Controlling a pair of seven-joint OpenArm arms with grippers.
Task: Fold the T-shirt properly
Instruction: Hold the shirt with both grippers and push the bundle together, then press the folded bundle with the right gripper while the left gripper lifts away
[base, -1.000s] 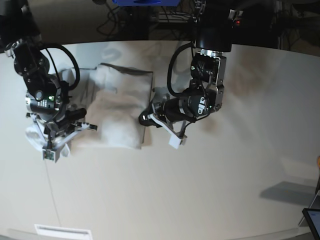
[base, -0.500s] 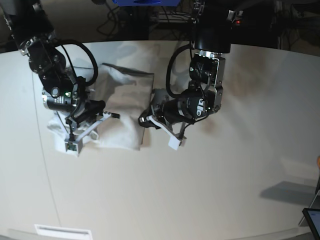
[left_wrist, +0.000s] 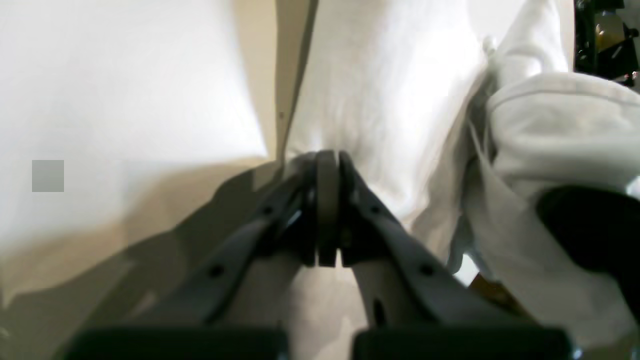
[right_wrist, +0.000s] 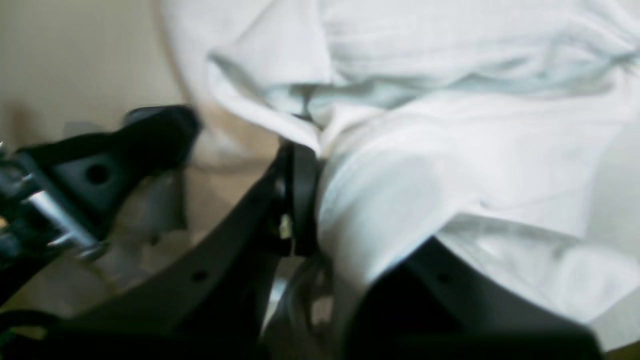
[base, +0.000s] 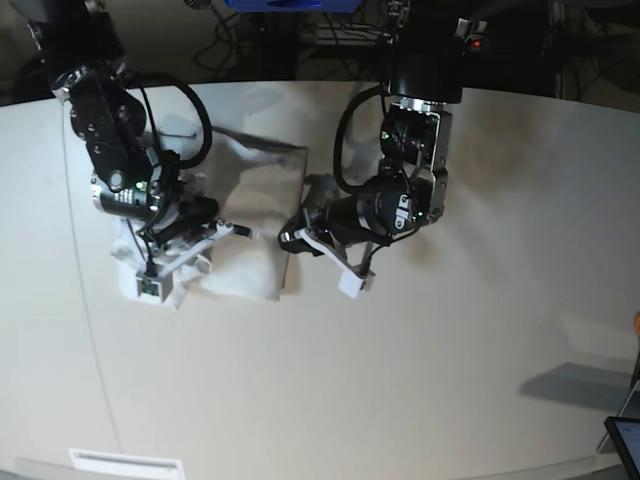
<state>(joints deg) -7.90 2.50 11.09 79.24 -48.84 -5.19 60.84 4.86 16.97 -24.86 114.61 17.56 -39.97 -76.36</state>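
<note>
White, soft, wrinkly cloth lies bunched on the smooth off-white bench (base: 420, 380): the plain white short-sleeved T-shirt (base: 255, 200), partly folded, sits toward the far left of the base view, between the two arms. The right gripper (base: 185, 255) reaches over the shirt's left part; in its wrist view a thick fold of the cloth (right_wrist: 400, 165) passes between the black fingers (right_wrist: 300, 195), which stand somewhat apart around it, one pad touching the fabric. The left gripper (base: 320, 255) is low at the shirt's right edge; its wrist view shows the two dark fingers (left_wrist: 327, 200) pressed flat together with nothing between them, their tips just at the border of the shirt (left_wrist: 380, 100).
</note>
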